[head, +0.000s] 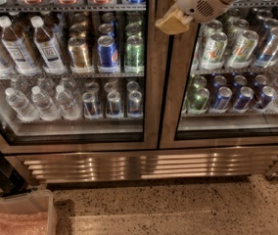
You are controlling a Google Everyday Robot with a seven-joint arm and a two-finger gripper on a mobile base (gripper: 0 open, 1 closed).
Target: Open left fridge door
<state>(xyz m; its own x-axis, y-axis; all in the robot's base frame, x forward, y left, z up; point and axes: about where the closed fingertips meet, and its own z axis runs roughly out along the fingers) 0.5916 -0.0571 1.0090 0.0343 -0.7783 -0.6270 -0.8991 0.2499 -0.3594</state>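
My end effector (172,21) hangs at the top of the view. It is a tan, blocky tip on a rounded white housing with a small perforated grille. Whether it is spread or pressed together I cannot tell. It sits in front of the two brushed-steel uprights where the doors meet, over the inner edge of the right one.

The left fridge door (151,106) runs from that seam to the left. It is a tall clear pane in a wide satin-steel frame with a dark inner gasket, and it lies flush with the right door (217,142).

Behind its glass, thin shelves (65,75) carry upright cylindrical cans (108,53) and white-capped labelled bottles (46,48). Ribbed clear water bottles (43,102) stand on the shelf below.

Under both doors runs a louvred panel (149,164) of shiny horizontal steel slats.

Below it the floor (178,204) is speckled and stone-like. In the lower left corner stands a translucent plastic bin (16,196) with rounded corners and something pale pink inside.
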